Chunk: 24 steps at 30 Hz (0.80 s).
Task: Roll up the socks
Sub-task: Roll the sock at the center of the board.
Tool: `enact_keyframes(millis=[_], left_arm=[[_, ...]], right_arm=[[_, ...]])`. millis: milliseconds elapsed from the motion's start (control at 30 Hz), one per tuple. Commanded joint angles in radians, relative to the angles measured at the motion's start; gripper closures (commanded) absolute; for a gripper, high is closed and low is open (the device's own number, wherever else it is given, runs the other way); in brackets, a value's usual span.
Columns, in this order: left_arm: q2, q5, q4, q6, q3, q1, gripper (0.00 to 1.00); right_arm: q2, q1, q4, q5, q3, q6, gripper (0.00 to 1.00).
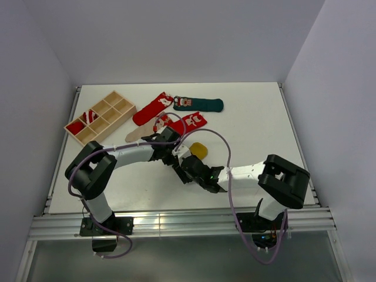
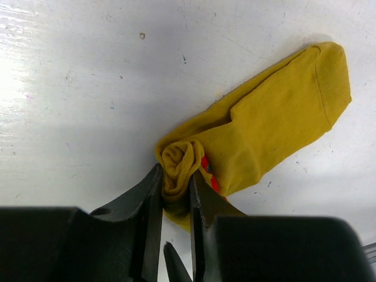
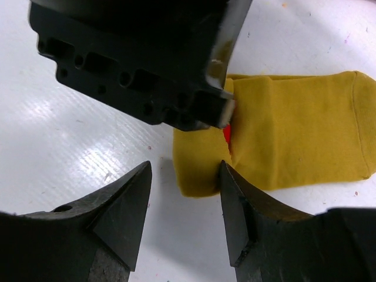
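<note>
**White tabletop, grey walls: a mustard sock half rolled between two arms**

Seen from above, the white tabletop (image 1: 264, 117) sits boxed in by plain grey walls. A shallow wooden divided tray (image 1: 124, 101) lies at the far left, with red fabric in some compartments. To its right lie loose socks: a dark green sock (image 1: 202, 105), a long red sock (image 1: 150, 110), a pale beige sock (image 1: 138, 133) and a red sock with white patches (image 1: 191, 122). Nearer, about mid-table, both arms meet at the small mustard-yellow fabric sock (image 1: 200, 150). The left gripper (image 1: 178, 154) is at its left end and the right gripper (image 1: 191, 167) is just beside it on the near side.

The left wrist camera shows the left gripper pinched tight on a coil of rolled fabric at one end of the mustard sock. The rest of the sock lies flat on the table, running off to the toe. A sliver of red shows beside the coil.

The right wrist camera shows the right gripper's fingers (image 3: 132, 194) standing apart and holding nothing, just short of the sock's near edge and below the left gripper's black body.

The sock looks light, soft and floppy. I'd guess the coil would loosen if let go. The safest hold seems to be across the coil itself, squeezing every layer. The flat part may slide on the smooth table unless the free fingers pin it.
</note>
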Motion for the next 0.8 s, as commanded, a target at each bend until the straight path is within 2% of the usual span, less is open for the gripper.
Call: enact_keyframes(millis=[0, 100, 267, 300, 367, 400, 433, 500, 533, 633, 667, 733, 767], left_arm=[[0.035, 0.023, -0.053, 0.036, 0.009, -0.001, 1.00], [0.040, 0.032, -0.051, 0.037, 0.012, -0.001, 1.00], [0.044, 0.048, -0.042, 0.043, 0.018, 0.000, 1.00], [0.041, 0.051, -0.041, 0.047, 0.021, -0.001, 1.00], [0.035, 0.051, -0.036, 0.050, 0.022, 0.002, 0.99], [0.024, 0.054, -0.033, 0.051, 0.019, 0.002, 0.98], [0.018, 0.055, -0.028, 0.051, 0.018, 0.007, 0.97], [0.001, 0.051, -0.024, 0.054, 0.012, 0.011, 0.87], [-0.005, 0.040, -0.019, 0.054, 0.010, 0.016, 0.83], [-0.031, 0.023, -0.019, 0.057, 0.002, 0.025, 0.72], [-0.038, 0.014, -0.014, 0.054, 0.001, 0.027, 0.61], [-0.061, 0.009, -0.004, 0.044, -0.011, 0.033, 0.54], [-0.071, 0.003, 0.002, 0.039, -0.017, 0.036, 0.45]], right_arm=[[0.053, 0.019, 0.035, 0.072, 0.050, -0.035, 0.43], [0.090, 0.027, 0.022, 0.077, 0.063, -0.038, 0.45], [0.147, 0.028, -0.030, 0.069, 0.086, -0.016, 0.57], [0.156, 0.030, -0.040, 0.064, 0.092, -0.010, 0.64], [0.177, 0.025, -0.076, 0.058, 0.098, 0.007, 0.71], [0.182, 0.024, -0.088, 0.055, 0.102, 0.016, 0.81], [0.181, 0.021, -0.097, 0.028, 0.101, 0.025, 0.86], [0.165, 0.004, -0.097, -0.015, 0.081, 0.053, 0.98], [0.158, -0.005, -0.094, -0.037, 0.072, 0.063, 1.00], [0.121, -0.059, -0.122, -0.135, 0.061, 0.093, 1.00], [0.104, -0.071, -0.128, -0.207, 0.058, 0.106, 1.00], [0.090, -0.123, -0.149, -0.282, 0.061, 0.123, 1.00], [0.084, -0.140, -0.149, -0.317, 0.055, 0.141, 1.00]])
